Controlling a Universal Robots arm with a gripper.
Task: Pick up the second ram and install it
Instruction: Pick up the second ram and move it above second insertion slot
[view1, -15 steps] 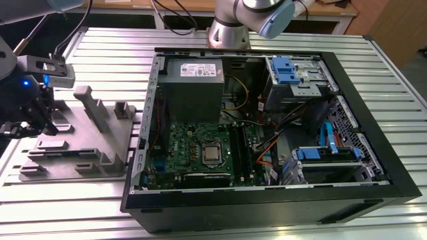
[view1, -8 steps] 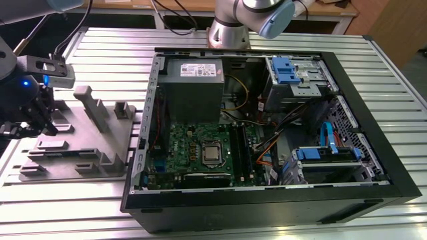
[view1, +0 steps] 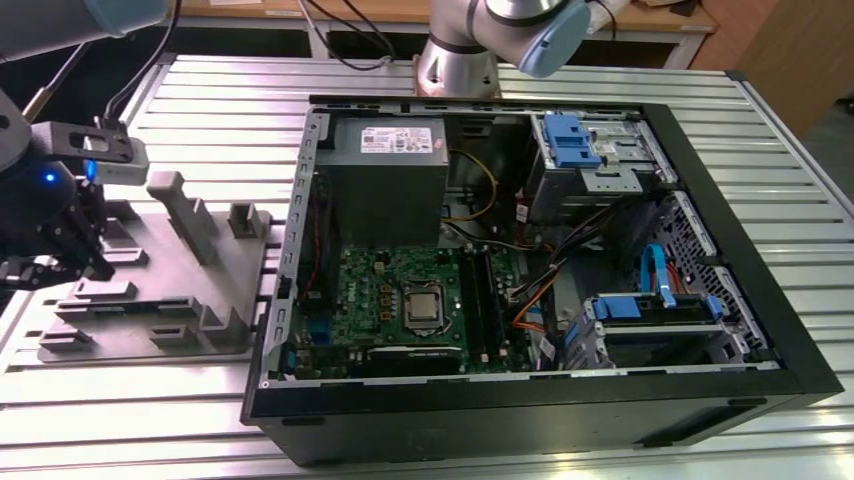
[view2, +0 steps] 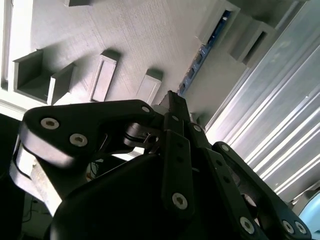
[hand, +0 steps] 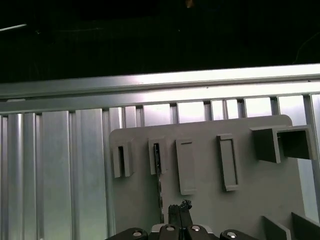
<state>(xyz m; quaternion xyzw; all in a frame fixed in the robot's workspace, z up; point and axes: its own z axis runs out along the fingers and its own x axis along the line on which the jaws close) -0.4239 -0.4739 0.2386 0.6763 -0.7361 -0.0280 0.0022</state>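
Observation:
The second ram (hand: 159, 185) is a thin dark stick standing on edge in a slot of the grey holder plate (hand: 250, 195). In the second wrist view the second ram (view2: 205, 50) shows blue with small dark chips, running between two grey holder blocks. My gripper (hand: 180, 212) is low over the plate, and its black fingertips (view2: 172, 100) stand together close beside the near end of the stick. I cannot tell whether they touch it. In the exterior view my gripper (view1: 60, 255) is at the far left, over the grey fixture (view1: 147, 300).
An open black computer case (view1: 534, 250) lies at the exterior view's right. It holds a green motherboard (view1: 400, 300), a grey power-supply box (view1: 387, 150) and blue drive brackets (view1: 567, 140). Ribbed aluminium table (hand: 55, 170) surrounds the fixture. Upright grey posts (view1: 187, 215) stand on the fixture.

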